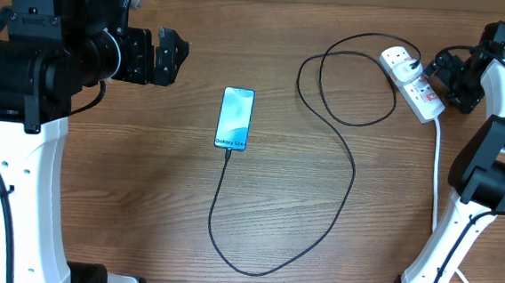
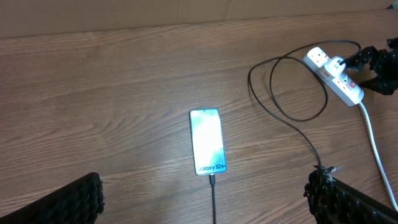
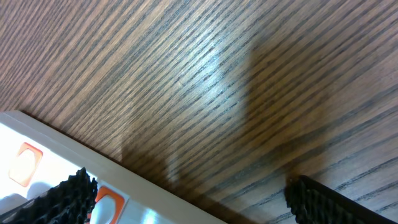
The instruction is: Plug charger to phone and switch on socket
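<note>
Charger links phone and socket on the desk (cable looping widely); left fingers and right fingers stand wide, holding nothing.

Wood-grain table under soft, even light.

From my feed, 1 brown table fills most of the overhead view, its grain running left to right in long streaks of darker and lighter brown. In the left wrist view I see its far edge, and behind that a pale tan panel with 1 faint vertical seam; I cannot tell whether it is a wall or a board. The light is diffuse: shadows on the wood are soft-edged, and the right wrist view, close to the surface, shows 1 pale sheen beside a broad dim shadow.
</note>
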